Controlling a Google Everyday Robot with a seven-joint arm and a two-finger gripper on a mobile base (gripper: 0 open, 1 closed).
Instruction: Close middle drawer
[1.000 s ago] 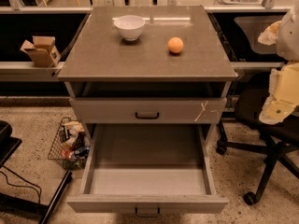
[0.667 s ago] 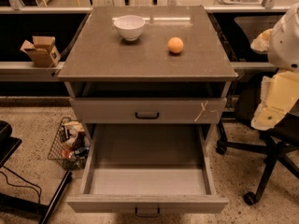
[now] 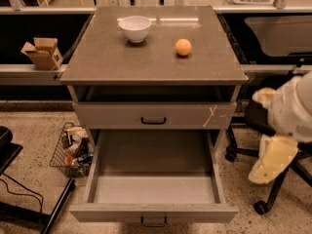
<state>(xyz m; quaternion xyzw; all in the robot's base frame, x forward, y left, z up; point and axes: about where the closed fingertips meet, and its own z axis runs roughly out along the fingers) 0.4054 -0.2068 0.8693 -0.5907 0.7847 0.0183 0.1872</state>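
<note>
My gripper (image 3: 270, 162), open and empty, hangs with the pulled-out middle drawer (image 3: 153, 186) to its left, probably staged to push that front shut.

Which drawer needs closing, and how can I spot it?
Find the grey cabinet with a white bowl and an orange on top; the gripper hangs to its right. The middle drawer is the one pulled far out, plain-fronted with a small black handle, while the drawer above bears a pale cross.
</note>
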